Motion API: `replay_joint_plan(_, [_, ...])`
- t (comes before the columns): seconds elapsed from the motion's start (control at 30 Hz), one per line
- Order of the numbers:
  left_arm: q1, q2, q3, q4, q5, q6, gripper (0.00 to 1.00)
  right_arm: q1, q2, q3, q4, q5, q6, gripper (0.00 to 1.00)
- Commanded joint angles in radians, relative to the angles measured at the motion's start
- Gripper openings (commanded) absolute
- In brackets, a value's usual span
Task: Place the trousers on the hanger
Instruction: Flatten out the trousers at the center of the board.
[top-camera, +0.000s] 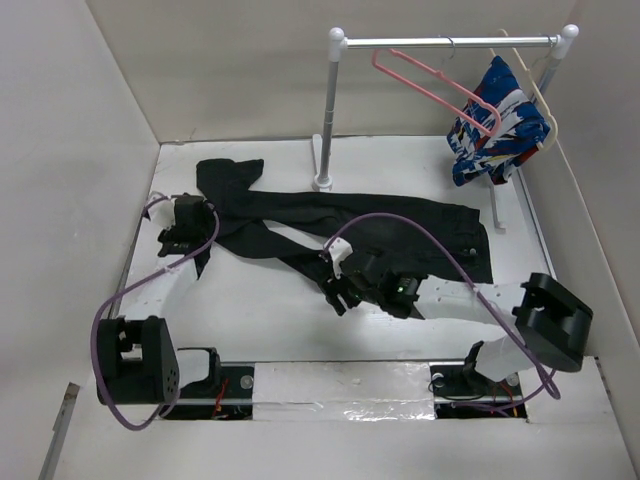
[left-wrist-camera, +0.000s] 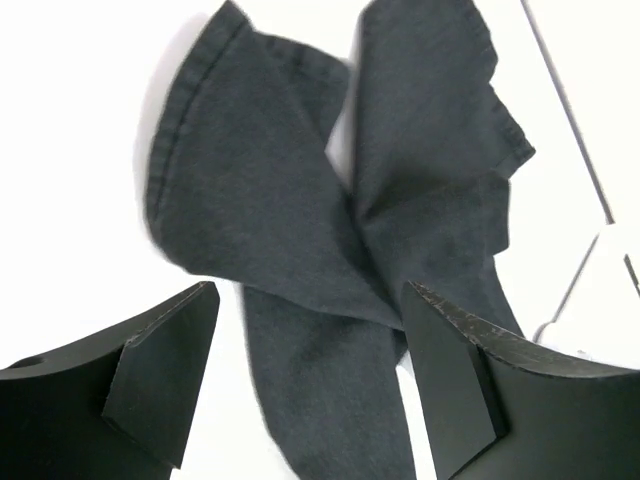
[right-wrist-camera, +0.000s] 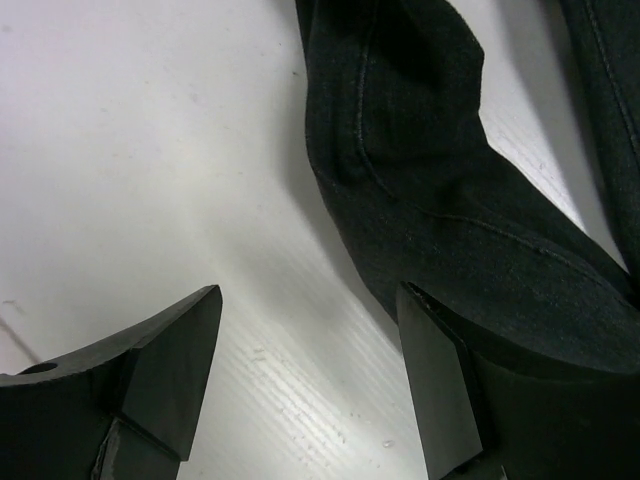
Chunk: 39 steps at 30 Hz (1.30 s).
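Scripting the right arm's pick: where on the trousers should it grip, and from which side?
Probably the leg's seamed edge just ahead of the open right gripper, taken from above with one finger on the bare table and one over the cloth. The trousers lie flat, so only an edge gives the fingers something to pinch.

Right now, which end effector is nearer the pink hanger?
Right. The right end effector, open, is over the middle of the trousers, nearer the pink hanger on the rail. The left end effector, open, is over the leg ends at the left side of the table.
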Motion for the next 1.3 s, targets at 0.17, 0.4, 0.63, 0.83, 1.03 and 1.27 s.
replay_joint_plan(0.17, [0.047,0.228,0.011,0.064,0.07,-0.003,0.76,0.003,0.164,0.083,0.061,0.16,0.007,0.67])
replay_joint_plan(0.4, [0.047,0.393,0.151,0.002,0.03,0.017,0.1,0.003,0.188,0.099,0.041,0.254,0.057,0.0])
replay_joint_plan(0.63, [0.056,0.09,0.202,-0.136,-0.039,0.066,0.0,0.016,-0.128,-0.091,-0.046,0.237,0.082,0.0])
replay_joint_plan(0.83, [0.056,-0.202,0.327,-0.3,-0.081,0.242,0.0,0.016,-0.484,-0.214,-0.129,0.087,0.079,0.0])
replay_joint_plan(1.03, [0.065,-0.293,0.346,-0.446,-0.09,0.345,0.34,0.006,-0.556,-0.22,-0.186,-0.103,0.074,0.13])
replay_joint_plan(1.27, [0.065,-0.38,0.315,-0.446,-0.15,0.346,0.71,-0.004,-0.587,-0.214,-0.224,0.033,0.117,0.73])
